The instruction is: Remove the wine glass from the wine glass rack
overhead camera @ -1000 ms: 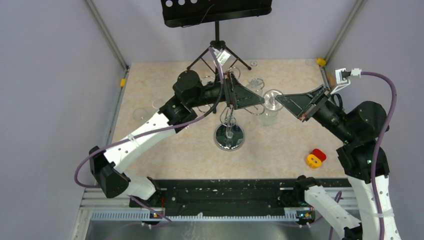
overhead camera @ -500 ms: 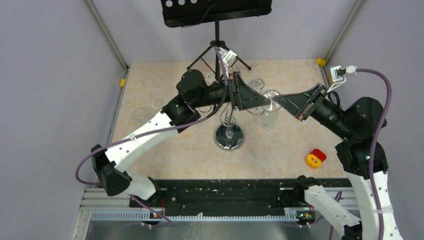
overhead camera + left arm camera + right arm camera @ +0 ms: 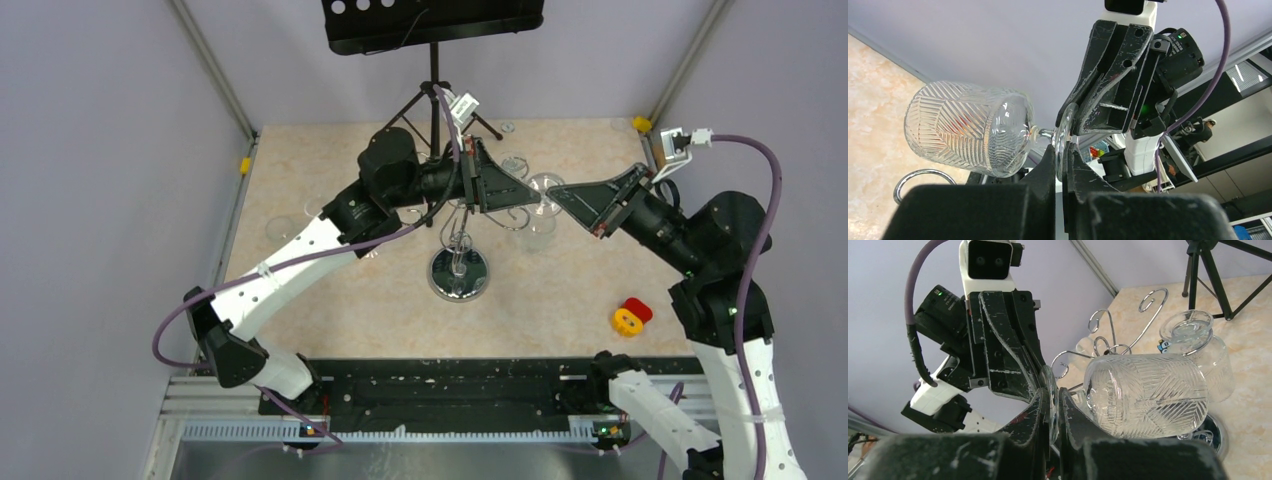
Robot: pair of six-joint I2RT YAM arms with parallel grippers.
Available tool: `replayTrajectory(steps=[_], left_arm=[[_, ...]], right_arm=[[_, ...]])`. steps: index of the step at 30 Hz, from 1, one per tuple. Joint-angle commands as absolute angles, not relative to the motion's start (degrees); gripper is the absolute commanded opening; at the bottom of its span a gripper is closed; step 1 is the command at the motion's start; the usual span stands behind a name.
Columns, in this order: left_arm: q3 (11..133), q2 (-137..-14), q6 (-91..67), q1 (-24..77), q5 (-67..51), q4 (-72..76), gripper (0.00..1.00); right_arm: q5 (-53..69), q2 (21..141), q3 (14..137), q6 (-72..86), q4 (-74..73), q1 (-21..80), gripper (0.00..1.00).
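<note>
Left gripper [image 3: 1060, 155] and right gripper [image 3: 1050, 395] both clamp wine glass [image 3: 968, 130] foot; bowl upside down near wine glass rack [image 3: 458, 272] hooks, above bench [image 3: 560, 310].

The left hand [image 3: 1060, 152] and the right hand [image 3: 1050, 397] meet tip to tip beside the post of the wine glass rack [image 3: 458, 272]. Each pinches the foot of the wine glass [image 3: 1148, 390], so no gap is left between them. The glass's bowl hangs upside down, close to the rack's curled hook arms [image 3: 1108, 332]. A second glass [image 3: 1220, 370] hangs on a hook just beyond it. The left arm [image 3: 300, 262] slants across the left half of the worktop [image 3: 560, 325]. A music stand tripod [image 3: 433, 100] stands at the far edge. Bare worktop runs from the rack's base to the near edge. A small yellow-and-red object [image 3: 631, 316] lies toward the right.
</note>
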State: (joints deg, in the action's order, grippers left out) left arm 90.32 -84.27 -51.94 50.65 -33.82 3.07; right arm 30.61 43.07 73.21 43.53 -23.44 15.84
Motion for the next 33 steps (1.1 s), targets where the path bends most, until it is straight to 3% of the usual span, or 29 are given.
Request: replayTrajectory(steps=[1, 11, 15, 24, 33], left_arm=[[92.5, -83.7, -48.8, 51.5, -33.2, 5.5, 0.00], [90.9, -81.8, -54.8, 49.6, -34.7, 12.1, 0.00], [89.1, -80.7, -60.0, 47.5, -35.8, 18.4, 0.00], [78.8, -73.9, -78.6, 43.6, -34.0, 39.0, 0.00], [73.1, -69.3, -88.4, 43.6, -32.1, 52.2, 0.00]], right_arm=[[29.9, 44.6, 75.5, 42.8, -22.0, 16.5, 0.13], [26.8, 42.9, 71.6, 45.7, -13.1, 16.5, 0.64], [20.1, 39.5, 71.5, 44.2, -13.0, 16.5, 0.76], [9.7, 32.0, 66.0, 45.3, -8.2, 16.5, 0.91], [23.6, 31.9, 58.1, 51.5, 10.2, 16.4, 0.91]])
